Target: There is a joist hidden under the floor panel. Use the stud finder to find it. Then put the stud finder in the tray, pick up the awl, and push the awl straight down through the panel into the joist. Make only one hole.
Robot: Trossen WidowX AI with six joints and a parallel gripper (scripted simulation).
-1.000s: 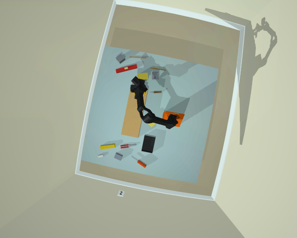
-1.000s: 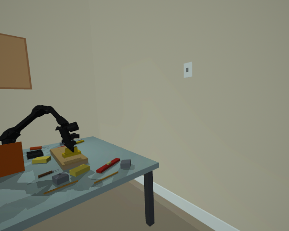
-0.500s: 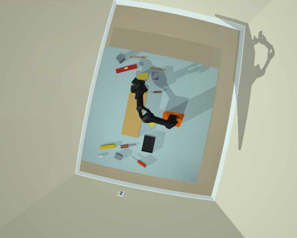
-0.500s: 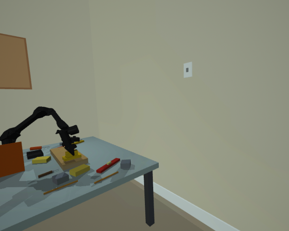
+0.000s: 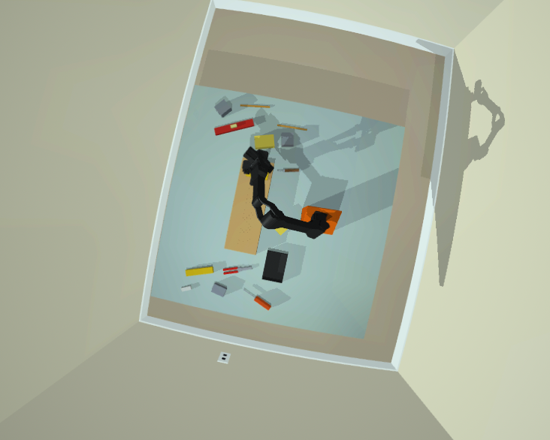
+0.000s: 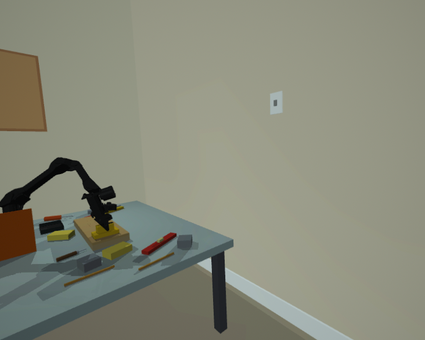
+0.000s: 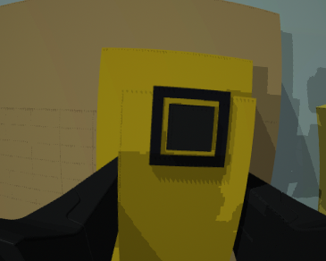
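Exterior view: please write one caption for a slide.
The gripper holds the yellow stud finder at the wooden panel's near end.

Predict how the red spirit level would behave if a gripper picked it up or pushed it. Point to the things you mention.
The red level (image 5: pixel 239 125) (image 6: pixel 152 246) looks straight-edged, so it is probably stiff. Its long, flat-sided bar lies low, so a push would likely slide or swivel it, not roll it.

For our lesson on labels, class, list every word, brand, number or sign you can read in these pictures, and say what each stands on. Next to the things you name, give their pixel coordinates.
None can be read.
The yellow stud finder (image 6: pixel 105 233) (image 7: pixel 177 210) shows a dark square in a black frame, without legible characters.
No lettering shows on the red level (image 5: pixel 223 129) (image 6: pixel 152 248).
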